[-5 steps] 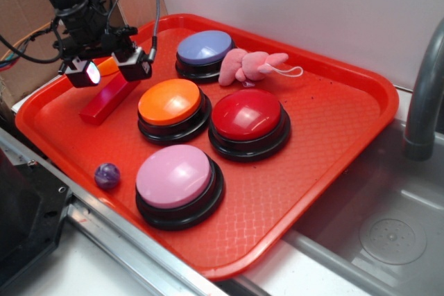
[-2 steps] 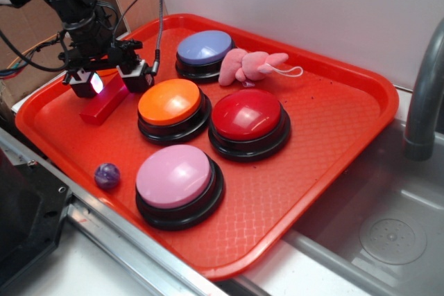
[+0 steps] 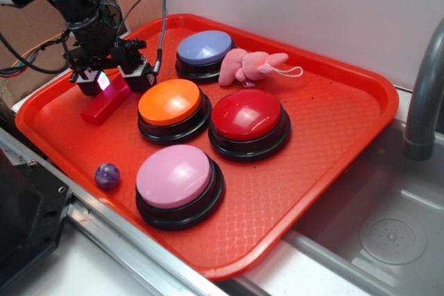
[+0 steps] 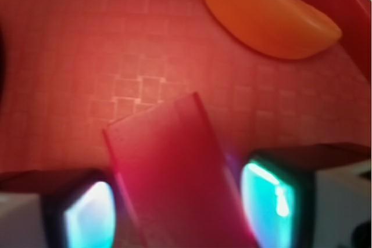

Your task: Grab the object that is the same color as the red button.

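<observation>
In the wrist view we see the gripper point(image 4: 177, 201) spread wide, its pads point(image 4: 270, 193) flanking the red block point(image 4: 174, 166) without visible contact, so we judge the approach done while closing and lifting remain. The block lies flat on the red tray point(image 3: 333, 123), at its left end (beside the orange button point(image 3: 170, 102)), well apart from the red button point(image 3: 248, 114). Beyond it, the orange half-moon piece point(image 4: 267, 15) is cut off; the gripper hides the block's far end in the exterior view.
</observation>
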Available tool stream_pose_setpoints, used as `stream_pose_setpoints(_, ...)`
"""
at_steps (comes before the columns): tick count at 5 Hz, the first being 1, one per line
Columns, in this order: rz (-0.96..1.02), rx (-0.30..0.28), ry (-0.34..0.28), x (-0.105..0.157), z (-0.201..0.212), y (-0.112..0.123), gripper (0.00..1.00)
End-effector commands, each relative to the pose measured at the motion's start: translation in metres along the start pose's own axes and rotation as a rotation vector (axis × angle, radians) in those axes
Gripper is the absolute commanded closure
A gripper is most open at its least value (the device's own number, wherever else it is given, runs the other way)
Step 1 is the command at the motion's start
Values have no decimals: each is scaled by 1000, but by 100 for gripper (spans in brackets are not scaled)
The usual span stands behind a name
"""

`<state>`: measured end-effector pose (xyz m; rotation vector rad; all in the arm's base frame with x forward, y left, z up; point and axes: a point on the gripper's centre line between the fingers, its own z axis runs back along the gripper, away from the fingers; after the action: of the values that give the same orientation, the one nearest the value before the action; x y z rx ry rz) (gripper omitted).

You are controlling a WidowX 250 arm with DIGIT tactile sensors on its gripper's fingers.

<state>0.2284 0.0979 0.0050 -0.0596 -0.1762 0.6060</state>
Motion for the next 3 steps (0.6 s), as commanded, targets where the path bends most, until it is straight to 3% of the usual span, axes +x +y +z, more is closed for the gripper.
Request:
stream_pose_setpoints(1, -34, 97, -24, 18, 59, -5, 100)
stream_pose_setpoints(2, -58, 91, -26, 14, 109, -21, 100)
stream_pose_setpoints(3, -86, 9, -2, 9, 156, -39, 100)
